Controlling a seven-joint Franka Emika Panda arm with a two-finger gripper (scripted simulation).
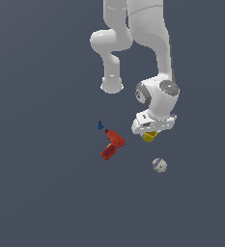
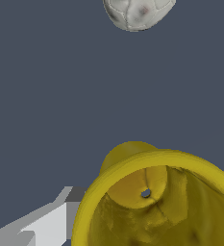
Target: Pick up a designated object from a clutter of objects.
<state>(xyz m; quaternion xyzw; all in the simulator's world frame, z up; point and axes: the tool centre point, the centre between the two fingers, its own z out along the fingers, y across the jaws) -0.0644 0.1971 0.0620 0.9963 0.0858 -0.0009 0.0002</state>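
A white robot arm reaches down over a dark grey counter (image 1: 36, 193), its claw (image 1: 151, 131) low on the yellow cup (image 1: 149, 136). Taking the cup as landmark: a red drill (image 1: 112, 144) lies near it toward the exterior view's left, a tiny blue piece (image 1: 100, 126) just beyond the drill, and a white ball (image 1: 159, 165) sits near the cup on its other side. The wrist view looks straight into the cup's open mouth (image 2: 156, 202), with one pale finger (image 2: 46, 223) just outside its rim. Whether the claw is spread or pinching the cup cannot be told. This seems the grasping step; next would likely be a firm pinch, then a straight lift.
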